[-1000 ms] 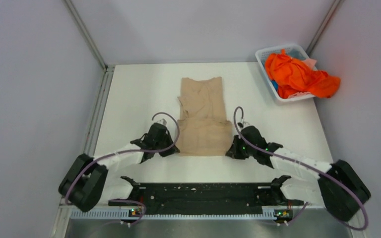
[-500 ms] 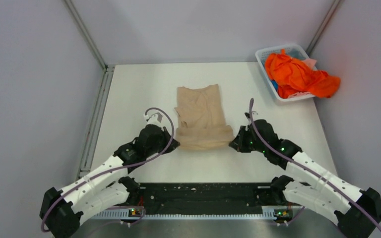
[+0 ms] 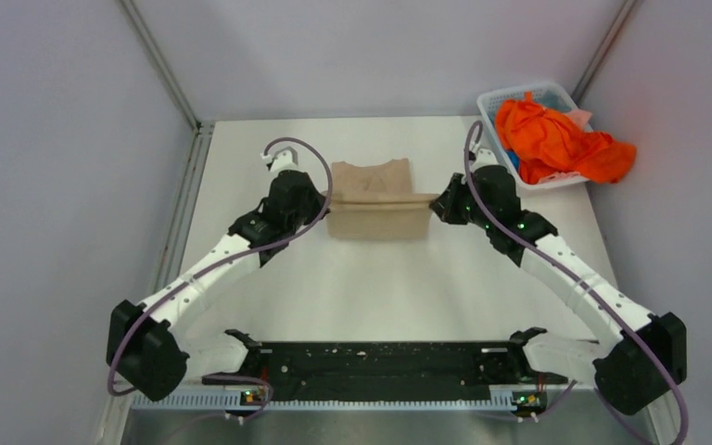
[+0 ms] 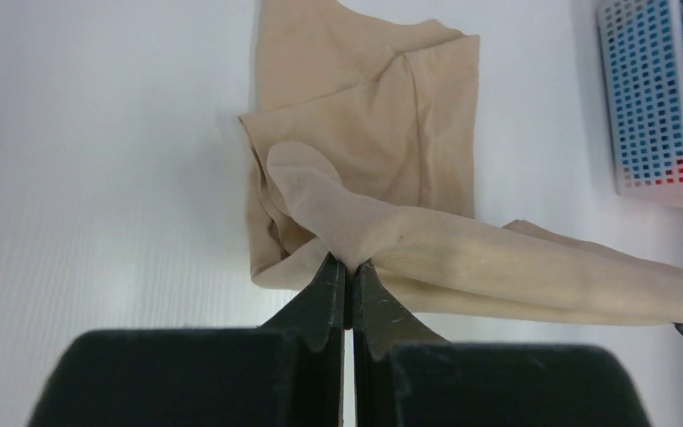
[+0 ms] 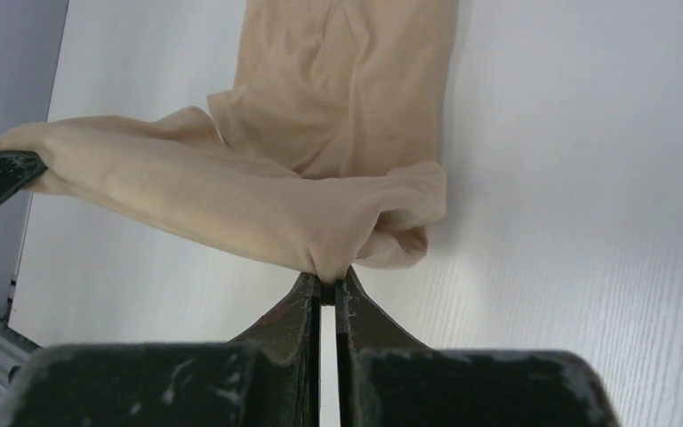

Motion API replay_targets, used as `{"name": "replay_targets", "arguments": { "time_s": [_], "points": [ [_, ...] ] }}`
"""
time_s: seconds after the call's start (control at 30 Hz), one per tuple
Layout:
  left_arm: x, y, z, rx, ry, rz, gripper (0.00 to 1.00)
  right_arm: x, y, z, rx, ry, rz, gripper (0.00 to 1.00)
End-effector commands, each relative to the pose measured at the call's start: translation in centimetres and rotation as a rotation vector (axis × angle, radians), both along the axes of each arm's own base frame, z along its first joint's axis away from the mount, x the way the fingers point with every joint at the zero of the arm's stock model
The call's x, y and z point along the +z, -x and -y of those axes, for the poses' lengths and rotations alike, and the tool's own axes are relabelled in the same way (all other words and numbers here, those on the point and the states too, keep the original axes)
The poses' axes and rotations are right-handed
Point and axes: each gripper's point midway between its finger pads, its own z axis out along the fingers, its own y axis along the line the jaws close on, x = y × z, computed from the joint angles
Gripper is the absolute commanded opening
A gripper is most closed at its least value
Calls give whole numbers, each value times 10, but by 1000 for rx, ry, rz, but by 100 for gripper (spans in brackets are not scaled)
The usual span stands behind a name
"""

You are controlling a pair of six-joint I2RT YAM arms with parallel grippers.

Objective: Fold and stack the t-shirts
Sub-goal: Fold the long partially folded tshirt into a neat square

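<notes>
Cloth this thin will handle light and limp, sagging wherever unsupported, so grip it at its corners. Your left pincer (image 3: 323, 197) and right pincer (image 3: 434, 202) are each clenched on one corner of the beige t-shirt (image 3: 377, 211), its edge stretched between them, lifted over the rest lying near the tabletop's (image 3: 371, 287) far edge.

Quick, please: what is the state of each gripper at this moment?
Left gripper: closed, holding one corner of the beige shirt.
Right gripper: closed, holding the other corner of the beige shirt.
</notes>
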Motion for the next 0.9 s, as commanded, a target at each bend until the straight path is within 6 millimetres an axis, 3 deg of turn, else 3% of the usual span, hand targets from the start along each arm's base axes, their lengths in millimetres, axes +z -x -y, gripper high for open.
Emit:
{"name": "replay_targets", "arguments": {
  "time_s": [0.0, 0.17, 0.37, 0.57, 0.73, 0.8, 0.83, 0.87],
  "points": [
    [1, -48, -33, 89, -58, 15, 0, 44, -53, 9, -35, 34, 143, 0],
    [7, -80, -42, 131, -114, 20, 0, 40, -94, 7, -11, 17, 118, 0],
    [-15, -121, -57, 200, -178, -49, 0, 22, -136, 10, -19, 52, 85, 0],
    [-46, -165, -58, 208, -198, -119, 0, -21, -186, 21, -97, 114, 45, 0],
    [-79, -195, -70, 242, -221, -199, 0, -61, -225, 20, -118, 99, -4, 0],
    [-93, -204, -66, 212, -206, -224, 0, -74, -239, 16, -120, 84, -26, 0],
    [-98, -209, -63, 196, -199, -231, 2, -82, -244, 16, -122, 81, -43, 0],
    [-102, -214, -61, 186, -196, -236, 13, -89, -247, 14, -123, 80, -55, 0]
  ]
}}
